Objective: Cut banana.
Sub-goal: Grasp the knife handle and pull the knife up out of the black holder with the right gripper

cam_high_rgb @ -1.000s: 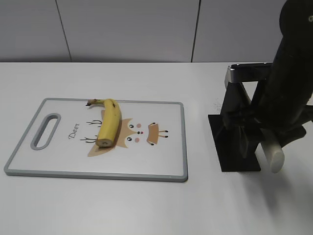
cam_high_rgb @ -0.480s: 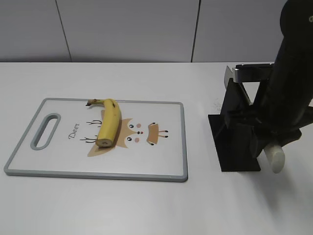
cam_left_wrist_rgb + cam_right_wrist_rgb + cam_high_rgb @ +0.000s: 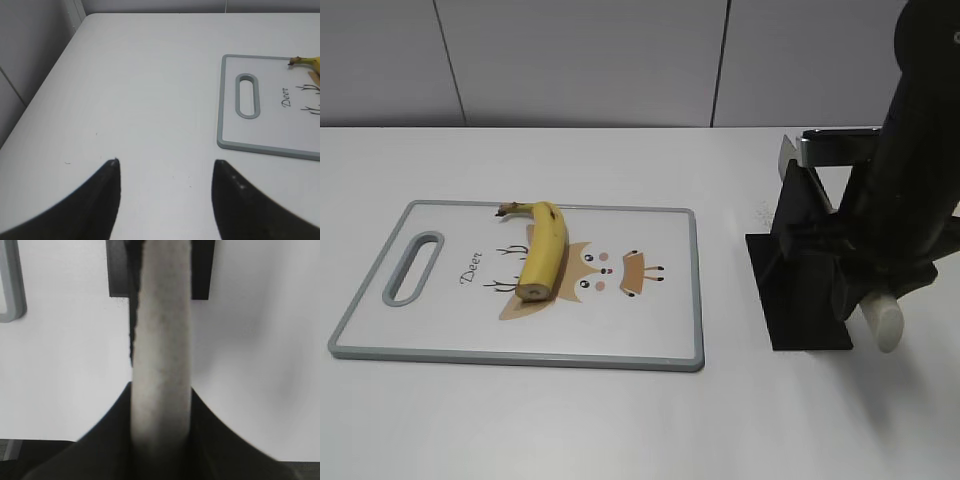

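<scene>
The banana point(image 3: 543, 252) lies flat on the cutting board point(image 3: 440, 340), over the deer print, stem toward the far edge, pale cut end facing the near edge; nothing touches it. In the left wrist view only its stem tip shows at the frame's right edge point(image 3: 306, 61), rest cut off. Right arm stands well to the right of the board, dark bulk leaning over the black knife stand point(image 3: 800, 300) and hiding much of it. Right gripper point(image 3: 161, 415) is clamped around a pale cylindrical knife handle point(image 3: 161, 340), fingers tight on both sides; the handle end pokes out below the arm point(image 3: 884, 322). Blade not clearly visible, a metal piece shows at the stand top point(image 3: 820, 148). Left gripper point(image 3: 166, 195) hovers over bare white table point(image 3: 140, 100) left of the board, fingers spread wide, holding nothing.
</scene>
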`<control>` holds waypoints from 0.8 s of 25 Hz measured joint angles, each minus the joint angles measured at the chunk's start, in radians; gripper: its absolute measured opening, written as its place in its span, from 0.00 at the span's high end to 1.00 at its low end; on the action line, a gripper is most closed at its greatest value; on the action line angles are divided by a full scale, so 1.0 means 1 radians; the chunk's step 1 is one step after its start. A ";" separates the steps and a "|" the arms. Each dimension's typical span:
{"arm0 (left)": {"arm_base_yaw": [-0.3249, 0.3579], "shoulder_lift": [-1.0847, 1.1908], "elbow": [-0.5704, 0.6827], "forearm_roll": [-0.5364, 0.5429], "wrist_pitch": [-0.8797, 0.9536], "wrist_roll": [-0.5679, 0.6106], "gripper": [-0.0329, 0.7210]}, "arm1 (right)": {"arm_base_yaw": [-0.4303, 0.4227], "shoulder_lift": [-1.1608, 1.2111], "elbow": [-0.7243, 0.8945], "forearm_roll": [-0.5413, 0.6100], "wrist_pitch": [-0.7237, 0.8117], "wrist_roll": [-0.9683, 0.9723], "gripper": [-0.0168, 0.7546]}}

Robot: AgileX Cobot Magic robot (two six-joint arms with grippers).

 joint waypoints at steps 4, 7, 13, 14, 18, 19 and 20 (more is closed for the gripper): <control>0.000 0.000 0.000 0.000 0.000 0.000 0.22 | 0.000 -0.027 0.000 0.002 0.000 0.000 0.75; 0.000 0.000 0.000 0.001 0.000 0.000 0.22 | 0.000 -0.049 0.000 0.003 0.000 0.000 0.75; 0.000 0.000 0.000 0.001 0.001 0.000 0.22 | 0.000 -0.096 0.000 0.004 -0.001 0.000 0.75; 0.000 0.000 0.000 0.001 0.001 0.000 0.22 | 0.000 -0.102 0.000 0.003 -0.001 0.000 0.75; 0.000 0.000 0.000 0.001 0.001 0.000 0.22 | 0.000 -0.121 0.000 -0.003 -0.003 0.000 0.75; 0.000 0.000 0.000 0.001 0.001 0.000 0.22 | 0.000 -0.126 0.000 -0.004 -0.003 0.000 0.75; 0.000 0.000 0.000 0.001 0.001 0.000 0.22 | 0.000 -0.131 0.000 -0.004 -0.004 0.000 0.75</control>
